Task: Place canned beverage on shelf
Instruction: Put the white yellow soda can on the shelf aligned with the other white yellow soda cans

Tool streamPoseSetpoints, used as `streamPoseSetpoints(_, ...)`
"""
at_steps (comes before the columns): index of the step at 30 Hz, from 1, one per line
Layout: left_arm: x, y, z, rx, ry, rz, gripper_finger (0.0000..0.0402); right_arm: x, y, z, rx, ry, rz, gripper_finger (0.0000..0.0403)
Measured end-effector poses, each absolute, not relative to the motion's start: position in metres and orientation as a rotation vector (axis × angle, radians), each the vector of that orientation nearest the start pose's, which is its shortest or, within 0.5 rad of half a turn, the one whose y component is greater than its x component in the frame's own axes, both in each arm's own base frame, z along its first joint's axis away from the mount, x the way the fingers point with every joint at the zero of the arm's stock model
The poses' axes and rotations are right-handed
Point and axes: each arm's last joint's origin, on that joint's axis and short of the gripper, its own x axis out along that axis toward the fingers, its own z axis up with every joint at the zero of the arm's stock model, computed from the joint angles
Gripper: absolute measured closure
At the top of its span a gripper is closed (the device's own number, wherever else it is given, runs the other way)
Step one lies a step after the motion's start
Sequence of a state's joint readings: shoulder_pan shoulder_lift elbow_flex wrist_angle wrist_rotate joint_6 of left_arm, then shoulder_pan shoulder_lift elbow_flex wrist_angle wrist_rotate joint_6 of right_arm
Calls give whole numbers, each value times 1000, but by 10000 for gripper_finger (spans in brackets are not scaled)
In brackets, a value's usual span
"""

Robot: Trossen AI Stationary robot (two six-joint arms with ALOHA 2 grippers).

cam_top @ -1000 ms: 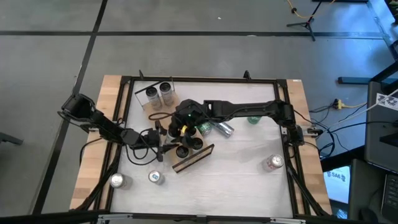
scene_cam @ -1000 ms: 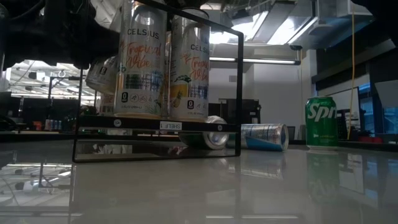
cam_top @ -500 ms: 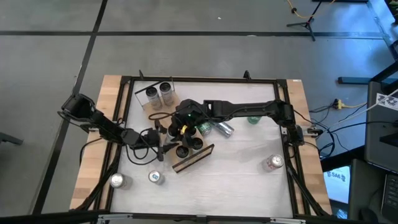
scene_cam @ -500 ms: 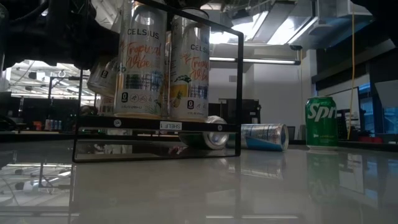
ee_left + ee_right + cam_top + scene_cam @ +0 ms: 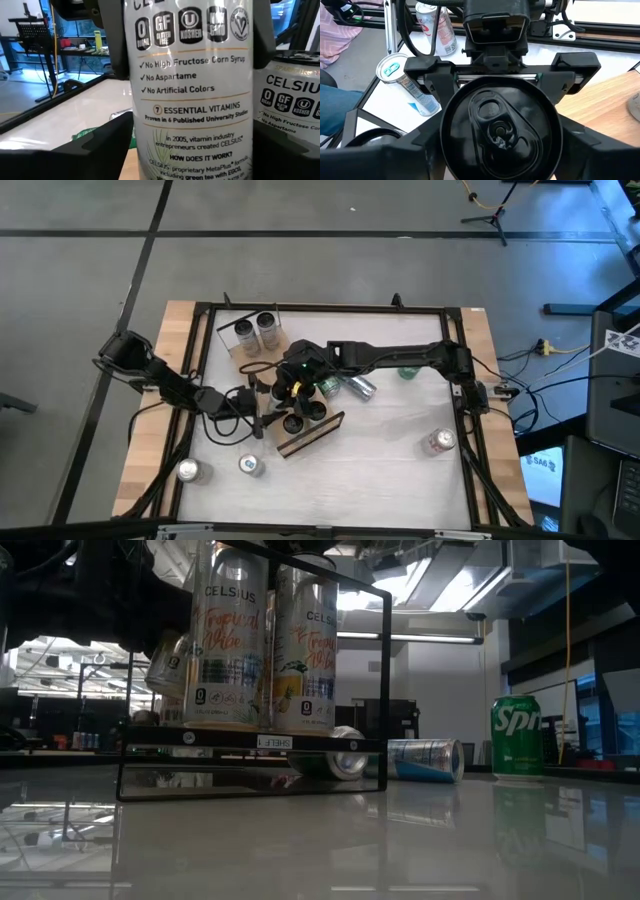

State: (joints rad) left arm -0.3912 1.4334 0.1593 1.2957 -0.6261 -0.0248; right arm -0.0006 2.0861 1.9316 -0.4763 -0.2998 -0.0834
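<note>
The tilted can (image 5: 168, 662) behind the shelf (image 5: 250, 743) has shifted slightly. The left tool (image 5: 268, 416) pinches a Celsius can (image 5: 195, 85) over the shelf board; the right tool (image 5: 297, 387), state unclear, hovers above. The can looks rigid, slippery and fairly heavy; best gripped mid-body.

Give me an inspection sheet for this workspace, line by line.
Surface: white table with wood strips at both sides; nothing spilled seen.
Job's things: shelf lies askew mid-table; a can is at it.
Clutter: two more cans at the shelf's far end; green can upright; lying can; three loose cans upright toward the high view's bottom edge.
Grippers: left gripper and right gripper both at that can.
Cables: black loop by the left arm; leads on the floor at right.
Surroundings: a person's striped sleeve beside the table.
</note>
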Motion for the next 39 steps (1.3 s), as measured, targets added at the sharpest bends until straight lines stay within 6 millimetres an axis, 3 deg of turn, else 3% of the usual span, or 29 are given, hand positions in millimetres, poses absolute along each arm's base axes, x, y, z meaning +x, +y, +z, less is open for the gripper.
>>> streamPoseSetpoints(7, 194, -65, 151, -35, -23, 239, 66, 476, 8, 297, 20, 652, 315, 147)
streamPoseSetpoints(15, 190, -74, 151, -3, -19, 216, 69, 473, 8, 312, 12, 678, 293, 145)
streamPoseSetpoints(22, 180, -85, 151, 80, -1, 368, 69, 471, 8, 312, 11, 702, 282, 143)
streamPoseSetpoints(32, 157, -102, 169, 98, -33, 448, 69, 470, 9, 313, 14, 704, 284, 142)
streamPoseSetpoints(39, 149, -102, 180, 98, -49, 478, 69, 470, 23, 313, -10, 704, 286, 142)
